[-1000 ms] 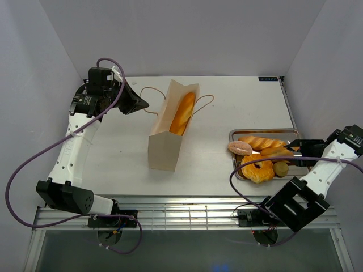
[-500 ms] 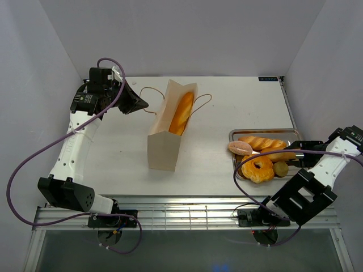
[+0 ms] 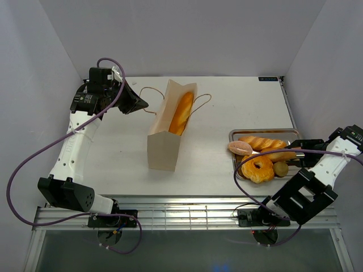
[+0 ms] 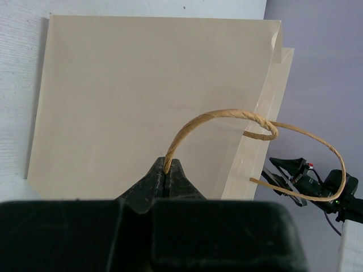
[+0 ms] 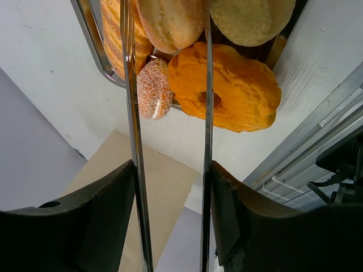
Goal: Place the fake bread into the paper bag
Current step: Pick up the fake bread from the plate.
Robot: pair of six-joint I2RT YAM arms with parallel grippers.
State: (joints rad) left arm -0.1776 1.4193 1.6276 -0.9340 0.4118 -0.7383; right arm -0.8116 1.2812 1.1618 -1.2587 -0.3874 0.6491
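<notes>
A tray point(image 3: 261, 131) of bread point(image 5: 238, 90), tongs point(image 5: 131, 113) over it.
The left pincer point(image 4: 168, 175) is clamped on the bag's point(image 4: 142, 96) handle point(image 4: 227, 116); the right pincer point(image 5: 170, 170) grips the tongs, which straddle a loaf point(image 5: 170, 22) just beyond it.

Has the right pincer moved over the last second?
Yes. The right pincer, gripping the tongs, has sunk slightly toward the tray, judged against the unmoved tray.
</notes>
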